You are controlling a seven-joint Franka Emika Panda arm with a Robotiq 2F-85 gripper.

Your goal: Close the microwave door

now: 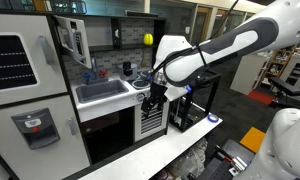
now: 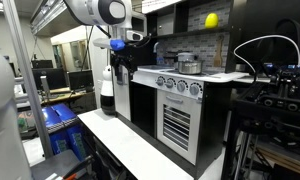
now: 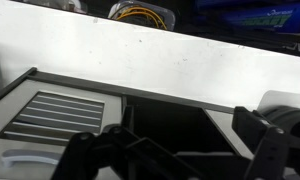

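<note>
The microwave door (image 1: 74,40) is a light-grey-framed panel with a dark window. It stands swung open at the upper left of the toy kitchen, above the sink (image 1: 100,92). My gripper (image 1: 153,95) hangs lower down and to the right, in front of the stove edge and apart from the door. In an exterior view the gripper (image 2: 120,66) sits beside the kitchen's counter end. In the wrist view the dark fingers (image 3: 180,150) are spread wide with nothing between them. That view shows a slatted panel (image 3: 60,115) and the white platform (image 3: 140,55). The door is not in it.
A white fridge door with a black grid panel (image 1: 12,60) is at the far left. A yellow egg-shaped object (image 1: 147,39) rests on the upper shelf, also in the exterior view (image 2: 211,20). A pot (image 2: 187,66) stands on the stove. The oven front (image 2: 178,120) has knobs and slats.
</note>
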